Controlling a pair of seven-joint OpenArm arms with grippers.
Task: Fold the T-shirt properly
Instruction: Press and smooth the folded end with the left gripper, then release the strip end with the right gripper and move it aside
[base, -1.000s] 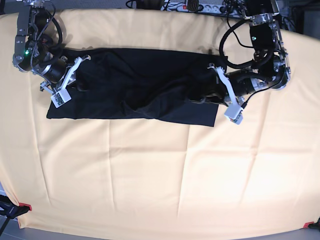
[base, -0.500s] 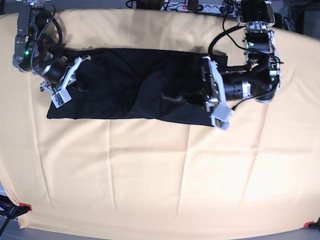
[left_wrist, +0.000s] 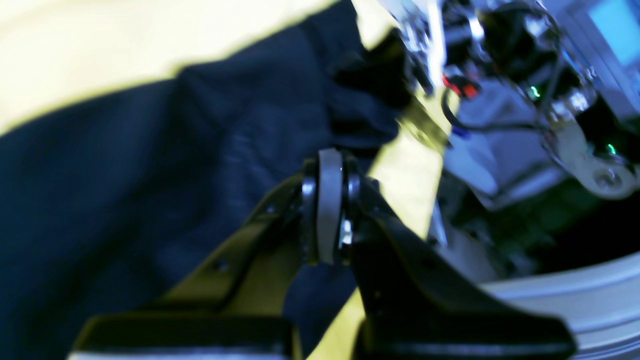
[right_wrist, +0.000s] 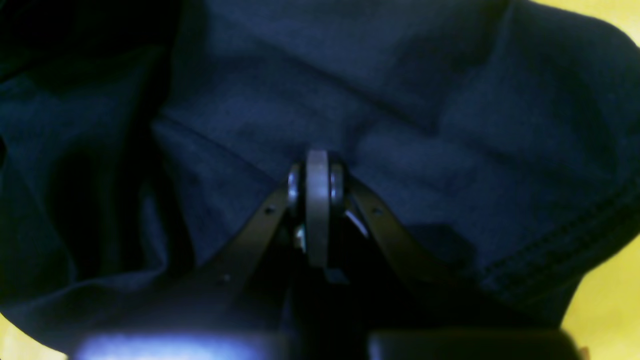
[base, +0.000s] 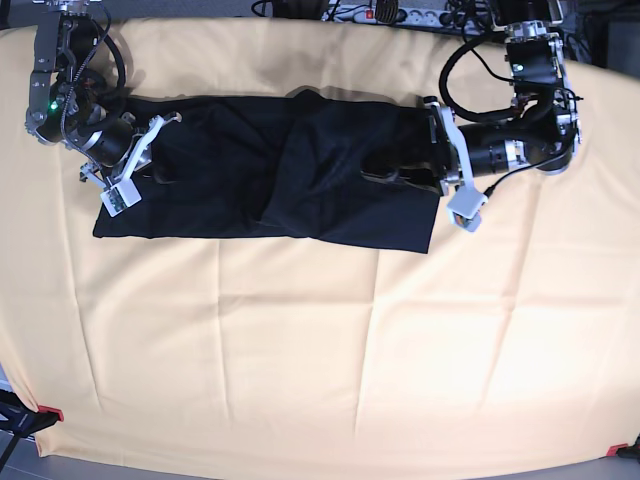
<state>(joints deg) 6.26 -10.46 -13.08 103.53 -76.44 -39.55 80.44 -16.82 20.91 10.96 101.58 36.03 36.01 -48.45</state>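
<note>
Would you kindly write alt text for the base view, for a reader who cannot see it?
A black T-shirt lies folded into a long band across the far part of a pale yellow-orange cloth. The right gripper sits at the band's left end and the left gripper over its right part, both shut.

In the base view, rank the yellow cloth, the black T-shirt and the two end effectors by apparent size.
1. Yellow cloth
2. T-shirt
3. Left end effector and right end effector: both small and partly hidden against the shirt, so unranked.
</note>
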